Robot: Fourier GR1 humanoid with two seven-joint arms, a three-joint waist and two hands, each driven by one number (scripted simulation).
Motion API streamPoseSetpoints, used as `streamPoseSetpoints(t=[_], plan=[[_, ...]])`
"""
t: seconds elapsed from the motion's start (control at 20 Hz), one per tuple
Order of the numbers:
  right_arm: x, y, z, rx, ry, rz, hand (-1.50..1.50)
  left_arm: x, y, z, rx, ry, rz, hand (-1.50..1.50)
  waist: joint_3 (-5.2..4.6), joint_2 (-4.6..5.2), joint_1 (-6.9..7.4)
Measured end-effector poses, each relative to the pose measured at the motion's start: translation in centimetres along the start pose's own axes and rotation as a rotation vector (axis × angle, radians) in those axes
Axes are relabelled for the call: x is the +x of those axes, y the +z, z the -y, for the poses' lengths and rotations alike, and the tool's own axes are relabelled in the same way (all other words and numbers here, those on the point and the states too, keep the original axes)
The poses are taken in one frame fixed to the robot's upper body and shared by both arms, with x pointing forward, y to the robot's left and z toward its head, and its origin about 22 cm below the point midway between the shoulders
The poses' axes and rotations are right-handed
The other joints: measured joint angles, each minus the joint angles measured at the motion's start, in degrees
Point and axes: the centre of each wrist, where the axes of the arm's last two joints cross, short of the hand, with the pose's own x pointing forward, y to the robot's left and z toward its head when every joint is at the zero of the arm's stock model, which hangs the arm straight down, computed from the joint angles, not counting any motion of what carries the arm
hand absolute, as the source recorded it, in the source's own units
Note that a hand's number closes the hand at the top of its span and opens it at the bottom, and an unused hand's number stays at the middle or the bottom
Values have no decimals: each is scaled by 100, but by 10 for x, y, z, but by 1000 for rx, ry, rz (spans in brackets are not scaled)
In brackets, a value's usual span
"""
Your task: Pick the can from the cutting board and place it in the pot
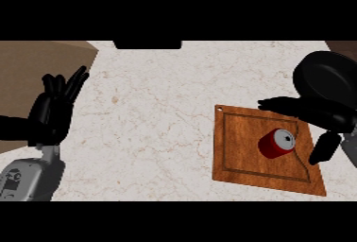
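The left robot hand [52, 111] rests open at the surface's [153, 132] left edge. The red can [276, 143] stands upright on the cutting board [241, 156]. The right robot hand [317, 118] spreads wide over it; closing off-center might push it away from the pot [327, 75].

The left hand [52, 111] stood open at the left edge, fingers straight and pointing up, above its grey forearm [28, 177]. The right hand [317, 120] was spread open, fingers reaching leftward, thumb pointing down.
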Motion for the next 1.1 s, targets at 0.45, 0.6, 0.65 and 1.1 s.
streamPoseSetpoints(t=[0.45,0.6,0.65,1.1], plan=[[-6,-23,-27,18,-3,-8,-150,1,-2,5,6,-5,-2,0,0,6,7],[-7,-30,-36,24,-5,6,-150,-2,-2,7,7,-9,1,0,-1,6,7],[-5,-35,-40,26,-8,10,-150,-4,-3,9,12,-8,3,0,-2,7,6],[0,-51,-63,32,49,122,150,-3,-1,8,28,-15,0,0,-43,-16,-6]])
